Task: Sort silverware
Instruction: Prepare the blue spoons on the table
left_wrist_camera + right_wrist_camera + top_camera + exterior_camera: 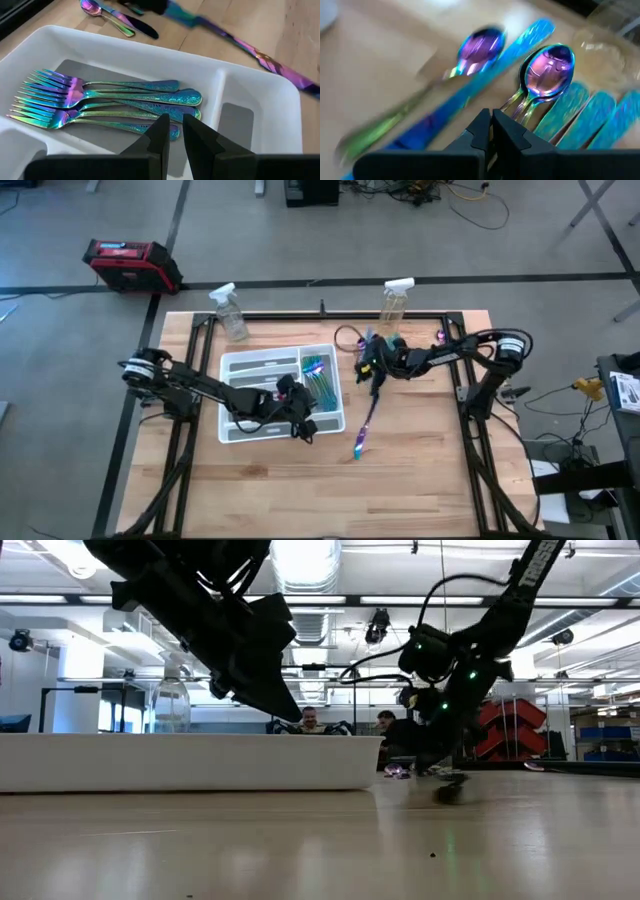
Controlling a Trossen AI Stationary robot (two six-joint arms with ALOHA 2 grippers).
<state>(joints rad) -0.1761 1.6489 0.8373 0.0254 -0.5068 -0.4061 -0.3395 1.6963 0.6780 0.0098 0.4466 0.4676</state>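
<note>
Left fingers (172, 132): slightly parted, empty, above forks (100, 100).
Right fingers (490, 127): closed, over spoons (547, 70).
Risk: closed tips scattering spoons.

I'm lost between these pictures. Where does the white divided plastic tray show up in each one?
High view: white divided plastic tray lies left of centre, under the left arm.
Low view: its long white side wall fills the left.
Left wrist view: its rim frames the compartment close up.
Right wrist view: just a corner of it at the top left edge.
Shared landmark: the iridescent forks lying in the tray.
</note>
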